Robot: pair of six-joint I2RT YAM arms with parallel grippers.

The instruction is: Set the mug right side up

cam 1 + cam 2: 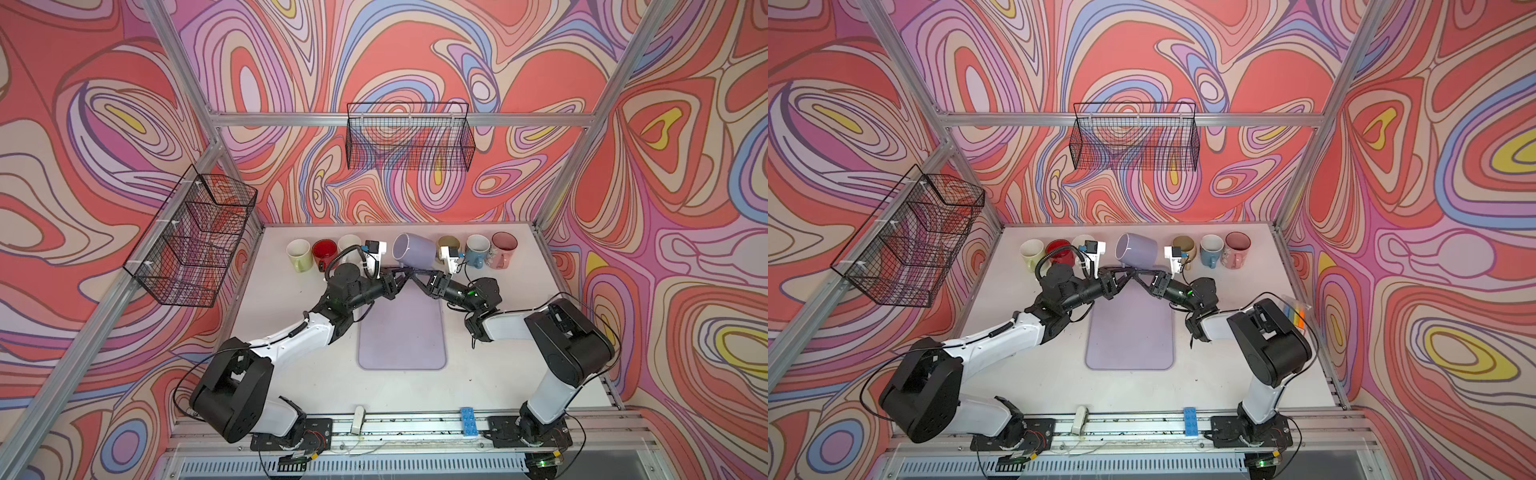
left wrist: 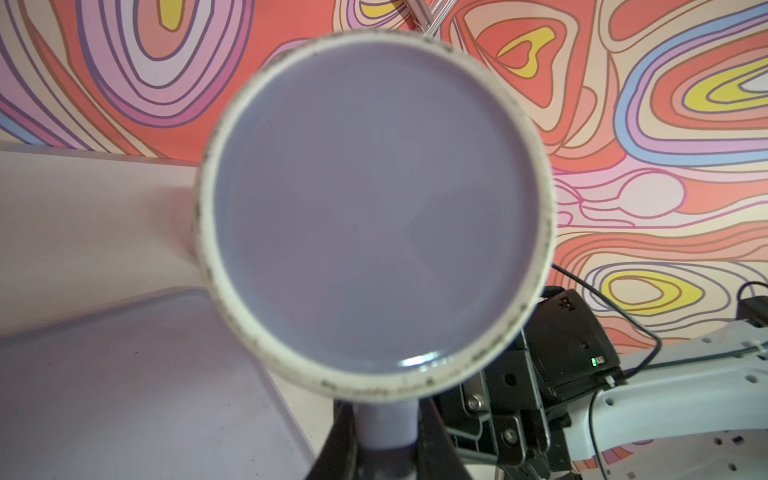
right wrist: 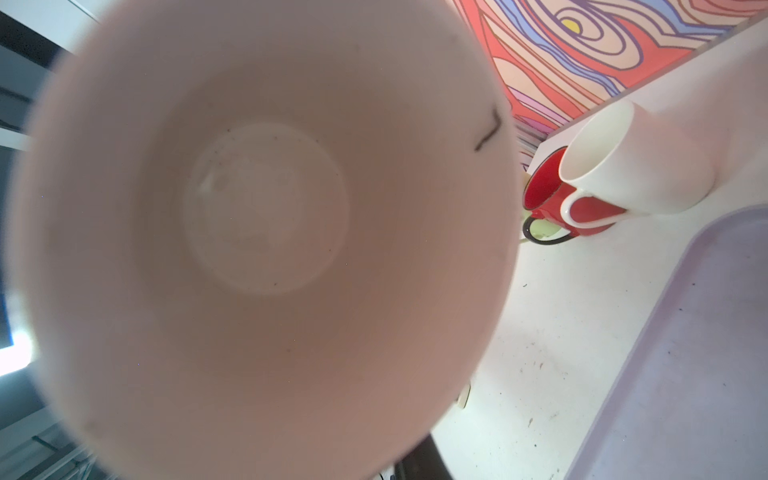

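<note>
Left end effector (image 2: 384, 436), glossy lavender ceramic mug (image 2: 374, 208)

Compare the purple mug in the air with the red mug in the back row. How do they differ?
The purple mug is tipped on its side; the red mug stands upright. The purple mug is held up by its handle in the left gripper; the red mug rests free on the table. Both look empty inside.

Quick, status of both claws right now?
Left claw: closed on the handle of the mug.
Right claw: closed, apparently gripping the mug too.
</note>
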